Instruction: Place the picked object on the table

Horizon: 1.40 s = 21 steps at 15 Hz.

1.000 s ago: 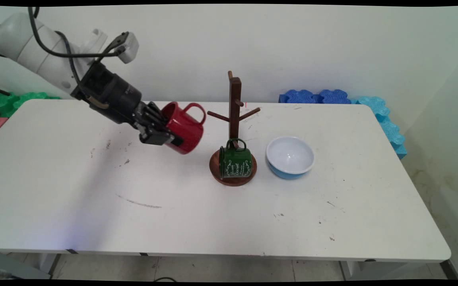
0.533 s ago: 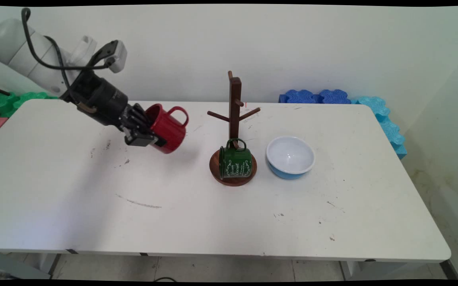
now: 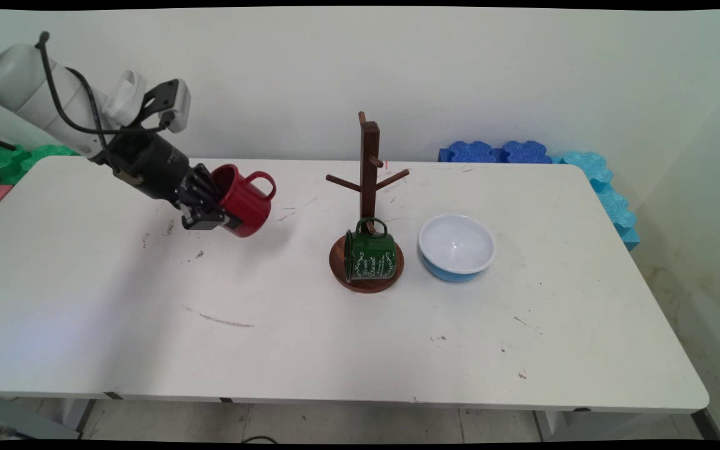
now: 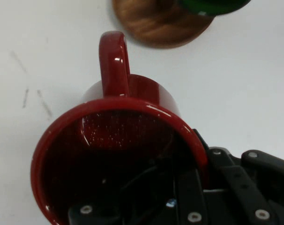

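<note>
My gripper (image 3: 217, 215) is shut on the rim of a red mug (image 3: 244, 200), held tilted above the table's left part with its handle up and to the right. In the hand view the red mug (image 4: 118, 154) fills the frame, mouth toward the camera, one finger (image 4: 191, 192) inside it and the other outside the wall. To the right stands a dark wooden mug tree (image 3: 369, 169) on a round base (image 4: 156, 23). A green mug (image 3: 369, 253) with white lettering lies on that base against the post.
A white bowl with a blue outside (image 3: 456, 246) sits just right of the mug tree. Blue foam blocks (image 3: 497, 152) line the table's far right edge, green and red ones (image 3: 4, 162) the far left. The white table (image 3: 335, 337) has scuff marks.
The arm has drawn back to the left and slightly down, carrying the red mug away from the mug tree. The green mug, tree and bowl have not moved.
</note>
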Tool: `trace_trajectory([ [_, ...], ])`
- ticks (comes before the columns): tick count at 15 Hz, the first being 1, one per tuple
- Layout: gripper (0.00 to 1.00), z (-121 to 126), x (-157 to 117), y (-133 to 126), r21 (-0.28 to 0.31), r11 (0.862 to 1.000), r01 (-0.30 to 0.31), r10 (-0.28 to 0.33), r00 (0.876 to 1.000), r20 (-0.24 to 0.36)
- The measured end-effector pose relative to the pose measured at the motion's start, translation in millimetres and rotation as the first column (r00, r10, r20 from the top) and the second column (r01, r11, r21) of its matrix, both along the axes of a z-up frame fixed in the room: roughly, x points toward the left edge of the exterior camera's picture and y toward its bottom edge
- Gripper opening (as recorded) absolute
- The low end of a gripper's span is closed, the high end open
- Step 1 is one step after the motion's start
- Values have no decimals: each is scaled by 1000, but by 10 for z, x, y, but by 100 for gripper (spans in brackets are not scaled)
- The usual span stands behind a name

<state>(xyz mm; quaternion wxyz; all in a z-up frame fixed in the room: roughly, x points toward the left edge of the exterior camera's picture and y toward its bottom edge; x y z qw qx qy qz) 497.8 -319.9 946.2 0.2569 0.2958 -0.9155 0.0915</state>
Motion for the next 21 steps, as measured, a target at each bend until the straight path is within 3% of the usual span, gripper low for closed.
trace_trajectory([
  [7, 0, -219, 86, -194, -28, 999, 40, -37, 995, 92],
  [21, 0, -774, 55, -554, -9, 987, 158, -152, 963, 222],
])
